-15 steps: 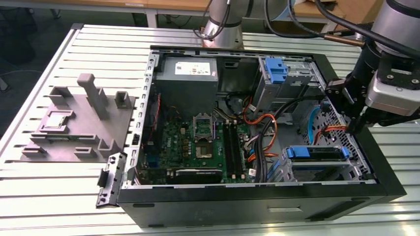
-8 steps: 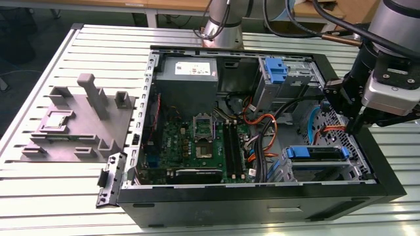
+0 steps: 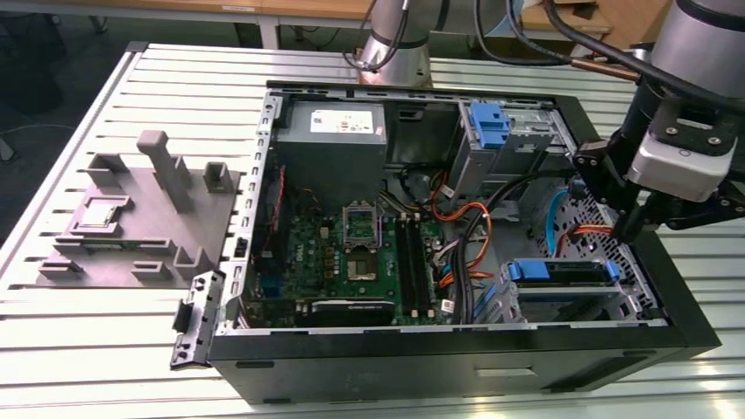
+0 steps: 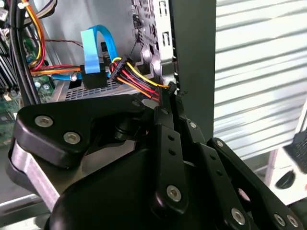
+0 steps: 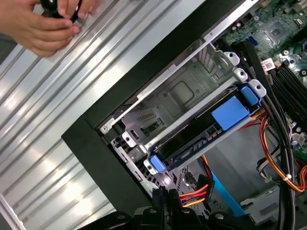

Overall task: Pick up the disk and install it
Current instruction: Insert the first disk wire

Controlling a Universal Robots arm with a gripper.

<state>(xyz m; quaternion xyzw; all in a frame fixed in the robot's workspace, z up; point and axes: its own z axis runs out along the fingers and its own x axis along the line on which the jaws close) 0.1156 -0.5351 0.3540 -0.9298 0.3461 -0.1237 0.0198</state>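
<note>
The disk (image 3: 561, 272), in its blue carrier frame, sits in the metal drive cage at the near corner of the open computer case (image 3: 466, 349), on the exterior view's right. In the first wrist view the disk (image 5: 192, 141) lies slotted in the cage with its blue tab facing out. My gripper (image 3: 626, 232) hangs just beyond the cage, close to the case's side wall, and holds some wires. Its fingertips (image 4: 171, 92) are closed on a bundle of red, yellow and black wires (image 4: 132, 76). The same thin fingertips (image 5: 164, 195) grip those wires beside the disk.
A bare blue bracket (image 3: 490, 124) stands in the far bay. A grey plastic stand (image 3: 140, 218) rests on the slatted table at the exterior view's left. A person's hands (image 5: 41, 21) hold a small black object outside the case. Orange and blue cables (image 3: 472, 227) cross the case floor.
</note>
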